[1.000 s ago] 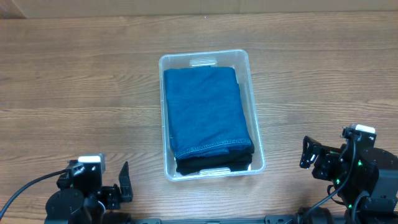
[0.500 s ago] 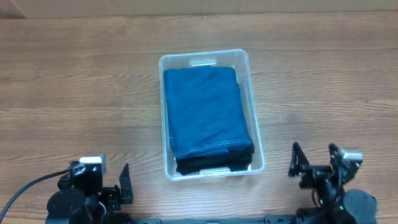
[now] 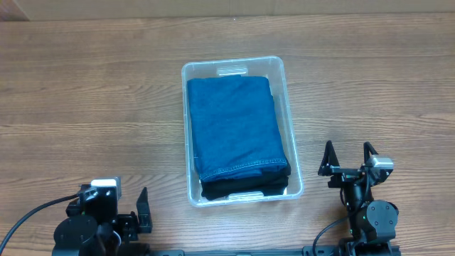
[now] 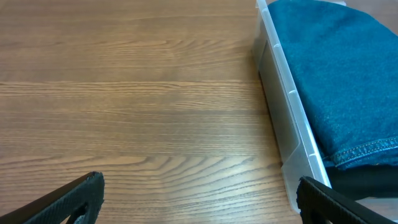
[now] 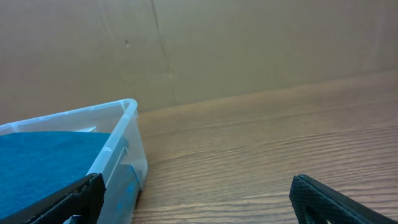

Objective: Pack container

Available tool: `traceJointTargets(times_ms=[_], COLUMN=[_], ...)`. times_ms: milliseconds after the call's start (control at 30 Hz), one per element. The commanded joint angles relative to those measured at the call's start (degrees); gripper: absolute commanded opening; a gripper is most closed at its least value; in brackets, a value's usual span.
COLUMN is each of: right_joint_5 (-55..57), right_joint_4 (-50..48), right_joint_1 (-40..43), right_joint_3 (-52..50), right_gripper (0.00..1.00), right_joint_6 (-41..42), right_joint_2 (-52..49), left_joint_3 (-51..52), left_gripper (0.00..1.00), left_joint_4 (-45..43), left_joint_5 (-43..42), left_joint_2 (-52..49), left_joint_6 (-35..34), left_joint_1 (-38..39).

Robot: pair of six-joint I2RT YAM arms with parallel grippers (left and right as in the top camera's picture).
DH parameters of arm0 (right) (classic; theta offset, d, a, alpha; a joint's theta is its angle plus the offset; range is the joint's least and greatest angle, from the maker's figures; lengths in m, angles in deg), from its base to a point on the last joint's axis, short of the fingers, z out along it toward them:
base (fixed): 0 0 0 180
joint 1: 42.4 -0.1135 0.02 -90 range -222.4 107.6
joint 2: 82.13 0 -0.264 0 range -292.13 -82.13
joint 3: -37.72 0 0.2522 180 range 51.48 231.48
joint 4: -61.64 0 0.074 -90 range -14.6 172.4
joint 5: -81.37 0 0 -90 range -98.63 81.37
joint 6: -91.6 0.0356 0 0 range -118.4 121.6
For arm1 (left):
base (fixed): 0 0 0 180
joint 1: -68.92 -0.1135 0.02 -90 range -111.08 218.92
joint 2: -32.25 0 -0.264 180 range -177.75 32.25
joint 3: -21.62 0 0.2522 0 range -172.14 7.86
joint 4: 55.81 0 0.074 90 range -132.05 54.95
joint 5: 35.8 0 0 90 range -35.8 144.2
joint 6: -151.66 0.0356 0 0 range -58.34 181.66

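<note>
Table (image 3: 85,85): container (image 3: 293,135) sat mid-width, short ends toward far and near edges. Folded blue denim (image 3: 236,128) filled it, lying over dark garment (image 3: 242,188) at near end; I judged packing done. Left gripper (image 4: 199,205) near near-left corner, right gripper (image 3: 347,160) near near-right corner: both spread wide, empty, parked clear of bin.

The scene is read as a robotics lab bench. A left arm (image 3: 99,224) and a right arm (image 3: 370,217) are mounted at the near edge of a wood-grain desk (image 3: 85,85), and a black cable (image 3: 43,207) is trailed off its near left corner. A plain brown board (image 5: 249,43) is stood along the far edge, and a clear container (image 3: 234,69) is staged mid-desk.
</note>
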Motion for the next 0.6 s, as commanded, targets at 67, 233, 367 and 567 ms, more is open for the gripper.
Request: traceJointTargets(times_ms=[67, 233, 367, 567], right_joint_5=[0.3, 0.3, 0.3, 0.3], right_joint_4=[-0.3, -0.3, -0.3, -0.3], right_joint_1=[-0.4, -0.4, -0.4, -0.4], right_joint_3=[-0.4, -0.4, -0.4, -0.4], right_gripper=[1.0, 1.0, 1.0, 1.0], right_joint_6=[0.1, 0.1, 0.1, 0.1], right_joint_2=[0.3, 0.3, 0.3, 0.3], left_joint_3=[-0.1, -0.1, -0.1, 0.3], left_gripper=[1.0, 1.0, 1.0, 1.0], left_joint_4=[0.0, 0.0, 0.0, -0.2], left_joint_5=[0.7, 0.7, 0.7, 0.7], left_joint_2=[0.1, 0.1, 0.1, 0.9], left_joint_6=[0.7, 0.7, 0.7, 0.7], left_joint_1=[0.2, 0.2, 0.2, 0.4])
